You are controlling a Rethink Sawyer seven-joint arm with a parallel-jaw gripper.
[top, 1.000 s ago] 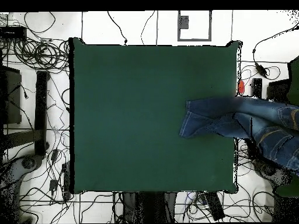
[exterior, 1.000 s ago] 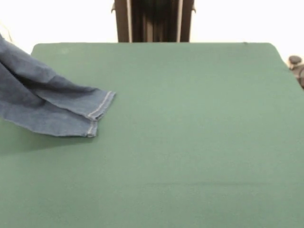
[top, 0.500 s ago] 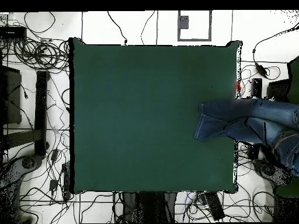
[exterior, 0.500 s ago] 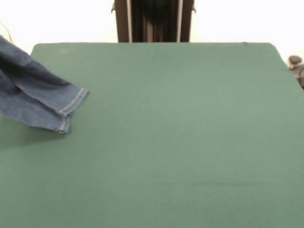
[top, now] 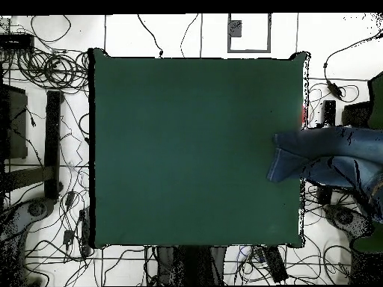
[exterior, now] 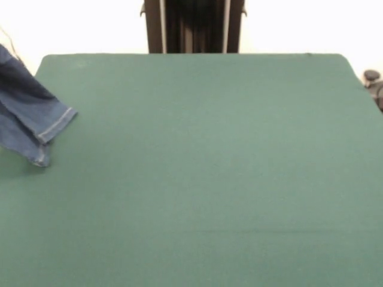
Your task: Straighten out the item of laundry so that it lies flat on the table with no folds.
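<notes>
The jeans have slid further off the table over the last second: a second ago both leg hems reached well in over the green cloth, and now only the hem ends overlap its edge, at the left side in the front view.

Going left to right in the overhead view, the floor beside the table is strewn with cables, then comes the wide green table with nothing lying on its middle, and at its right edge the jeans trail out past the table and run off the side of the picture. The two legs lie partly one over the other, so the cloth is far from flat. What carries the far end of the garment cannot be made out; it may be lifted from outside the picture, but that is a guess.

The robot's gripper shows in neither view. Only the dark pedestal stands at the far side, so whether the closed pincer holds anything cannot be told.

Judging by their look, the jeans are soft and limp but fairly heavy for their size, and the denim should drag on the felt rather than slip. The stitched hems or the waistband would likely give the firmest hold, since the thicker seams bunch less than the plain cloth.
</notes>
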